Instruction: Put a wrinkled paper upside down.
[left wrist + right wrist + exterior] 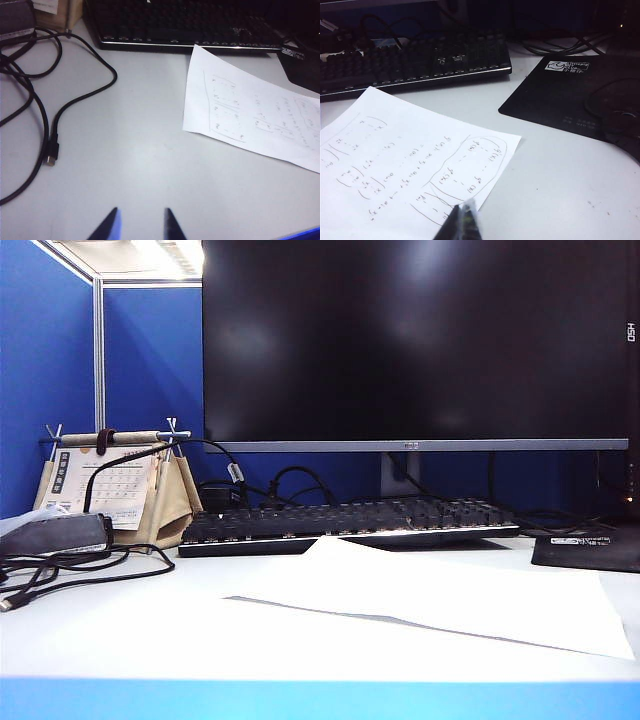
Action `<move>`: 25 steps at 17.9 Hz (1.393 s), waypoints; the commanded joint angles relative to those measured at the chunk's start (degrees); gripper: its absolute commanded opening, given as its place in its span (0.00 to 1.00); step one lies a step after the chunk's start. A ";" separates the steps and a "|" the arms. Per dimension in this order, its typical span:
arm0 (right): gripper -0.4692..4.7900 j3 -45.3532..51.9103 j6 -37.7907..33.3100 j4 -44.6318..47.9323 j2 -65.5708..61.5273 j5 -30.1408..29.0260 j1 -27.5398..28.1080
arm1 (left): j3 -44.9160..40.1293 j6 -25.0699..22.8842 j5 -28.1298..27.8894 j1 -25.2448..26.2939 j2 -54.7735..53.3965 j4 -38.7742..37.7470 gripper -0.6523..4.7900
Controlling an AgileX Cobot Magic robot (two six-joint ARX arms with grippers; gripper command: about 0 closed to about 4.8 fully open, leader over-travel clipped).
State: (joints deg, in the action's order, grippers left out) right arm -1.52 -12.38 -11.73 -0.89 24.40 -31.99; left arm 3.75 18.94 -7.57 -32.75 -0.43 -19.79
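Observation:
The wrinkled paper (430, 600) lies on the white desk in front of the keyboard, right of the middle, with its far corner slightly raised. In the wrist views the paper (250, 115) (410, 165) shows handwritten pencil maths facing up. My left gripper (141, 217) is open over bare desk, well short of the sheet's edge, with nothing between its fingers. My right gripper (465, 212) is shut, its tips together over the sheet's near corner, and I see nothing held in it. Neither gripper shows in the exterior view.
A black keyboard (350, 525) sits behind the sheet under a dark monitor (420, 340). A desk calendar (110, 485) and loose black cables (60, 570) lie at the left, with a cable plug end (50, 159) nearby. A black mouse pad (575, 95) is at the right.

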 commanded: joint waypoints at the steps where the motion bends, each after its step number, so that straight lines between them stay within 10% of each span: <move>1: 0.09 0.09 -0.02 -0.68 -0.04 -0.57 0.02 | -0.15 -0.22 0.70 0.04 -0.07 0.55 0.34; 10: 0.09 -0.13 0.00 1.57 -0.04 -9.25 -0.04 | 3.34 -0.22 20.13 0.04 -0.33 0.15 0.34; 15: 0.09 -5.57 0.17 3.87 -2.14 -10.19 -0.26 | 13.38 6.47 13.64 0.04 -4.04 -2.19 0.34; 25: 0.09 -31.23 12.13 -3.82 -37.97 -15.67 -0.26 | 28.50 0.39 18.32 0.04 -39.21 -6.25 0.34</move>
State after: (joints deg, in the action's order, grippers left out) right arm -29.10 -2.72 -10.46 -36.05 8.88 -32.12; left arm 31.68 20.12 10.50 -32.75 -39.70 -26.83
